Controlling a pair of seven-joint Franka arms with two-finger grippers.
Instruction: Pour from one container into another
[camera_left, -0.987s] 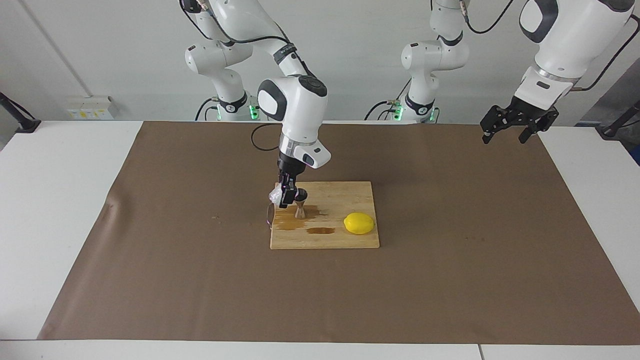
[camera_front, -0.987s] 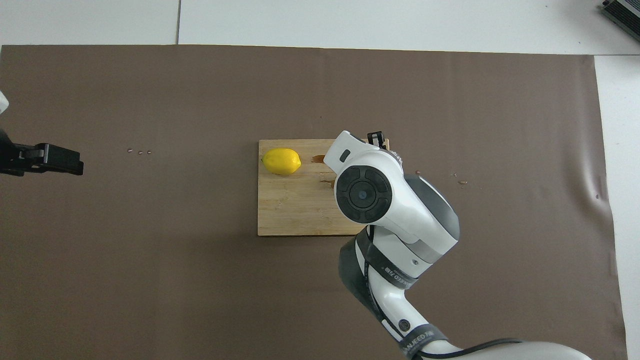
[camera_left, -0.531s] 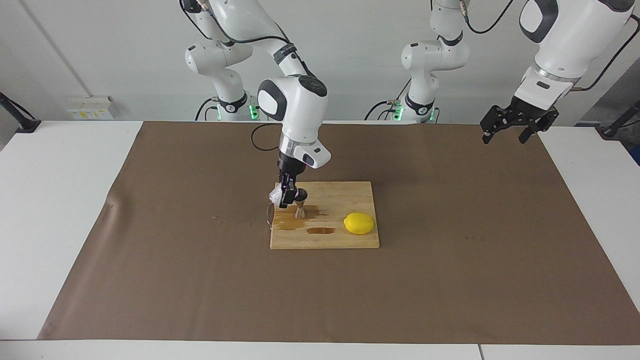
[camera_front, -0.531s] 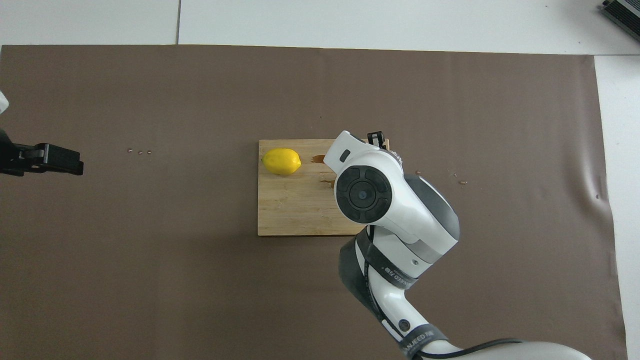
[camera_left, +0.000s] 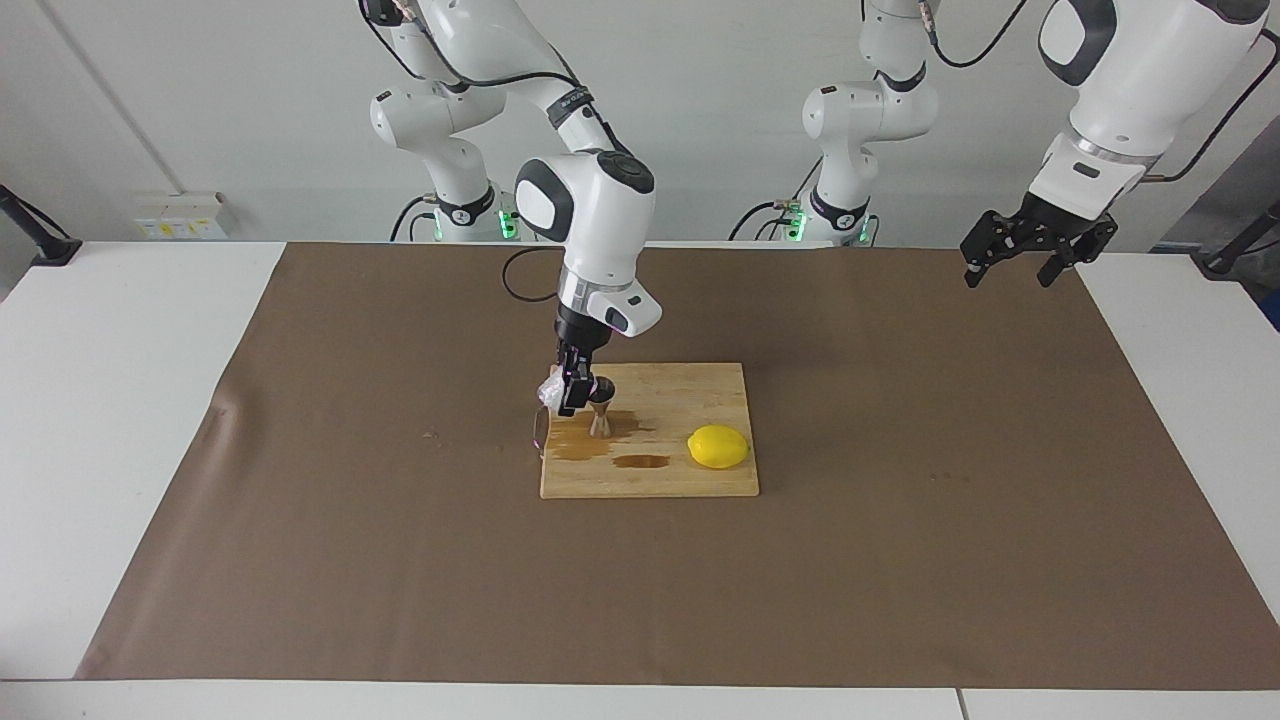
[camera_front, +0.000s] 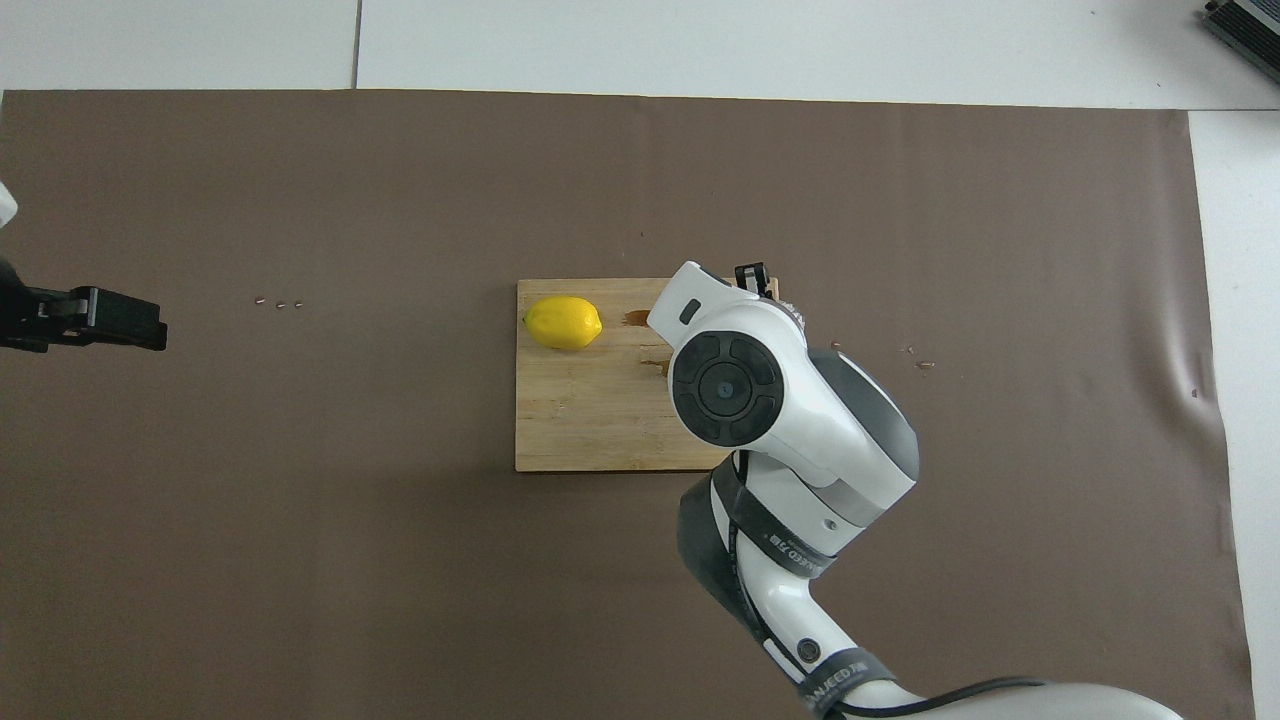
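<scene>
Right claw (camera_left: 570, 398) pinches the tilted clear cup (camera_left: 550, 390) beside the steel jigger (camera_left: 601, 407)

a yellow lemon (camera_left: 718, 446) lies on a wooden cutting board (camera_left: 690, 385) marked with brown wet stains (camera_left: 642, 461), the board resting on a brown mat (camera_left: 900, 560) over the white table (camera_left: 110, 330).

Clear bumpy cup (camera_left: 551, 388) tipped in air, just beside shiny jigger (camera_left: 601, 408). Jigger upright on board.
</scene>
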